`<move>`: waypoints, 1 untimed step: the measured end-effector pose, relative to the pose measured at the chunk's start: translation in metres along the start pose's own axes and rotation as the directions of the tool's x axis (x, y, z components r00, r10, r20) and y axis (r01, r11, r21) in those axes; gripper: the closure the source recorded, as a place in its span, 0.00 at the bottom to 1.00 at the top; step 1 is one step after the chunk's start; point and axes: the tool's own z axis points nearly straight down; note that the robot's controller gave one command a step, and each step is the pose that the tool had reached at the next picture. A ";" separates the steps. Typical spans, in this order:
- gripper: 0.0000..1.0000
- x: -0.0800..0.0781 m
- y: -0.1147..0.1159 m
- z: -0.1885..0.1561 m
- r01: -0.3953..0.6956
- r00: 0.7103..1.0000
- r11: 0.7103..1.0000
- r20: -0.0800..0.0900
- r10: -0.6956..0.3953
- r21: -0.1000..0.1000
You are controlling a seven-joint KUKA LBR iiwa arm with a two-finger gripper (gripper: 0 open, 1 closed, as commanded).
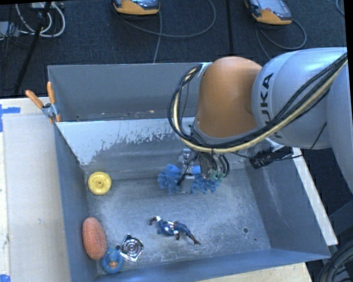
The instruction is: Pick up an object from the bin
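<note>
The gripper [200,173] is held low against the blue frilly toy [175,180], well right of the yellow disc [99,183], presumably for a grasp; whether it is spread or closed cannot be told.

"Where was the arm [307,96]?"
"It reached over the bin [278,202]'s right wall, orange-covered wrist [228,103] bent downward."
"And the gripper [197,172]?"
"Low over the bin's floor, near the back wall."
</note>
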 end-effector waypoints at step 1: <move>1.00 -0.012 -0.013 -0.210 -0.040 0.999 0.999 0.000 0.040 0.000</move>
